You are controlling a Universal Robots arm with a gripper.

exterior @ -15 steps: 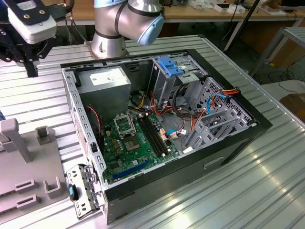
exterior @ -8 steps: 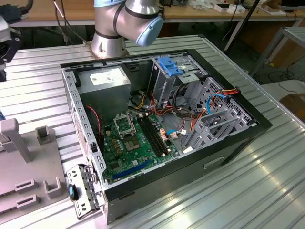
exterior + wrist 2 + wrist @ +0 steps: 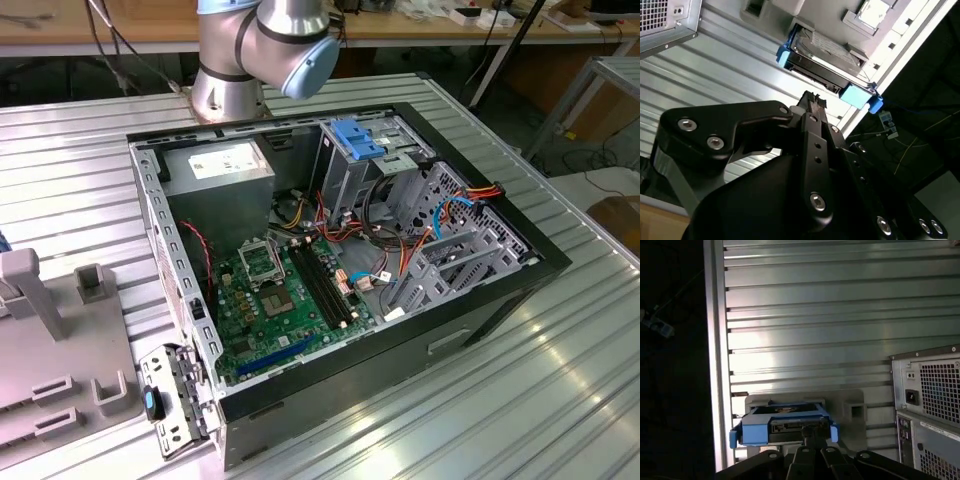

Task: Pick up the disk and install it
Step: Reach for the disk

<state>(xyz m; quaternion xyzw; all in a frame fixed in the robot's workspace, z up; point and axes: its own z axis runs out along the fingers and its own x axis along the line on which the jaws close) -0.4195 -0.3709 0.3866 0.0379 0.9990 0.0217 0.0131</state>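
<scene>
While the disk (image 3: 827,52) rests in a grey holder (image 3: 772,10) on the ribbed metal surface (image 3: 715,75), the tool (image 3: 812,100) hangs just above it. In both wrist views the tool's tip points at the middle of one long side of the disk (image 3: 782,426). The disk's long side runs across the tool's path, not along it. So the disk is below the tool (image 3: 810,432) and very close. In the second wrist view there seems to be a thin gap between the tip and the disk. The tool is fully shut, and it has hold of nothing.

The disk has a dark metal top and a bright blue frame (image 3: 857,95) round its ends. It sits close to the edge of the surface (image 3: 840,315), next to the long rail there.

The computer case (image 3: 930,410) stands apart from the holder (image 3: 852,410), and its back grille shows in the first wrist view. In the exterior view the case (image 3: 520,270) lies open on its side. A green board (image 3: 290,300) sits inside, with a light-blue bracket (image 3: 362,138) on the metal drive cage. The arm (image 3: 255,55) rises at the far side of the case. The disk is not in the case yet.
</scene>
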